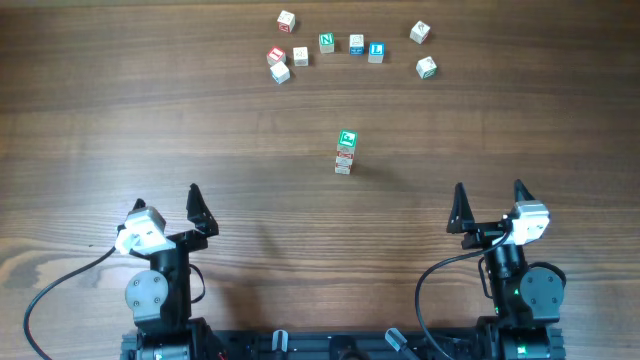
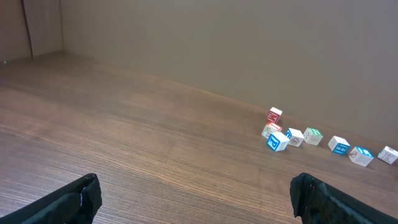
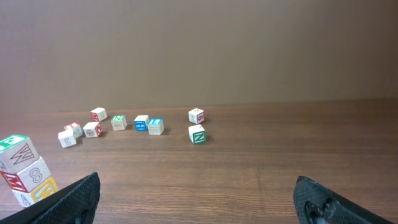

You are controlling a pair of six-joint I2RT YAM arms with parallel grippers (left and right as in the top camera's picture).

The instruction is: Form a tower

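The tower stands upright mid-table, a narrow stack of pale letter cubes with red marks lower down and a green-faced cube on top. Its upper cubes show at the left edge of the right wrist view, the tower leaning slightly out of frame. My left gripper sits open near the front left, far from the stack, nothing between its fingers. My right gripper is open at the front right, also empty, its fingers wide apart.
Several loose cubes lie scattered along the far side of the table, from a red-marked one on the left to a green-marked one on the right. A plain brown wall rises behind them.
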